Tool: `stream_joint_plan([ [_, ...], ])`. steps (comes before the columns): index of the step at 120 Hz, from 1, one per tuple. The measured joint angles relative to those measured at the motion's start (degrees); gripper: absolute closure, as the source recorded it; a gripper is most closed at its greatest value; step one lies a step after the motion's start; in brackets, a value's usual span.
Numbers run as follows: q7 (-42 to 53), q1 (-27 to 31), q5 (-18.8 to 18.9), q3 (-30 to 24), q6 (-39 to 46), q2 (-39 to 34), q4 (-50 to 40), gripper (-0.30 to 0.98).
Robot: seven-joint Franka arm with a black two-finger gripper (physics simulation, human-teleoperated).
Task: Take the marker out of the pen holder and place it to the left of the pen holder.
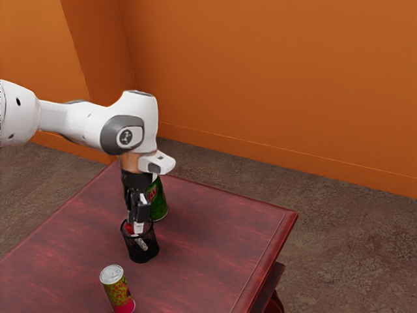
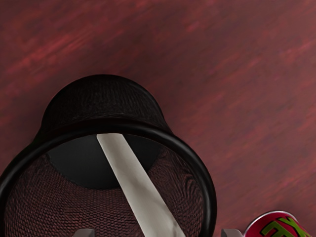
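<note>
The red wooden table (image 1: 215,241) carries everything, with the mesh pen holder (image 1: 138,255) upright on it as the landmark. The white arm (image 1: 85,124) comes in from the exterior view's left and bends down above the holder. The black gripper (image 1: 136,225) points down at the holder's mouth, its fingers (image 2: 84,233) wide apart, with nothing clasped between them. Just beyond the holder, away from the exterior camera, stands a green container (image 1: 159,206), partly hidden behind the gripper. On the holder's near side, a little toward the exterior view's left, is a red-and-green can (image 1: 118,293), upright and apart from it.

Smallest is the marker (image 2: 137,187): it is inside the holder, pale-bodied and leaning, its lower end down by the holder's base. Whether either finger touches it, I cannot tell.

The step in hand looks like lining up for the grasp. The next move calls for settling the fingers either side of the marker, closing on it without catching the holder's rim, then lifting along its slant until it is free of the rim. A straight pull could drag or tip the holder. Laying it down at the holder's left comes after that.
</note>
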Motion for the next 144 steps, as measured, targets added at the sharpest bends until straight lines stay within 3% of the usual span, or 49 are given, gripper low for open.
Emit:
stream_joint_plan([
  [64, -0.13, 0.84, 0.68, -0.25, -2.56, -0.74, -0.87, 0.47],
  [95, -0.26, 0.79, 0.58, -0.79, -5.14, -1.44, -0.84, 0.64],
  [144, -0.56, 1.41, 0.96, -0.79, -10.78, -10.45, -1.18, 0.75],
])
